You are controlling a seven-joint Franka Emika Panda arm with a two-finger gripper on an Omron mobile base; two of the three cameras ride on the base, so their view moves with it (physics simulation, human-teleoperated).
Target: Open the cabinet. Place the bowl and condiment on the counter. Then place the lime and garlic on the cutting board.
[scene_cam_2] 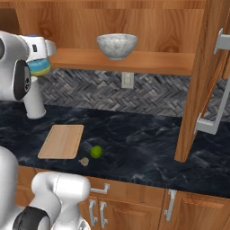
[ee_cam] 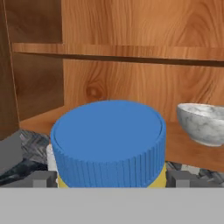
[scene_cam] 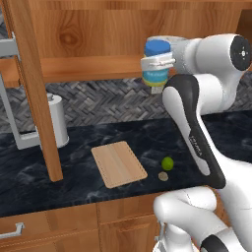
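You have the gripper (scene_cam: pixel 158 63) at the open cabinet (scene_cam_2: pixel 134 18), just at the front edge of its lower shelf (scene_cam_2: pixel 134 62). Its fingers stand wide on either side of the jar (scene_cam: pixel 157 66), which sits between them with its blue lid up. In the hand view the lid fills the space between the two fingertips (ee_cam: pixel 41 178), and the base views show that the pads actually hold the jar.

The bowl (scene_cam_2: pixel 117 45) sits upright on that same shelf, well apart from the jar, further along toward the open door (scene_cam_2: pixel 204 81).

Below the cabinet, on the counter (scene_cam_2: pixel 148 134), the board (scene_cam_2: pixel 62 141) lies flat and bare. The lime (scene_cam_2: pixel 96 152) rests on the counter just beside the board's near corner, and the garlic (scene_cam_2: pixel 84 161) lies just beside the lime, toward the counter's front edge. Neither one touches the board. A paper-towel roll (scene_cam: pixel 58 120) stands behind the board, against the backsplash.
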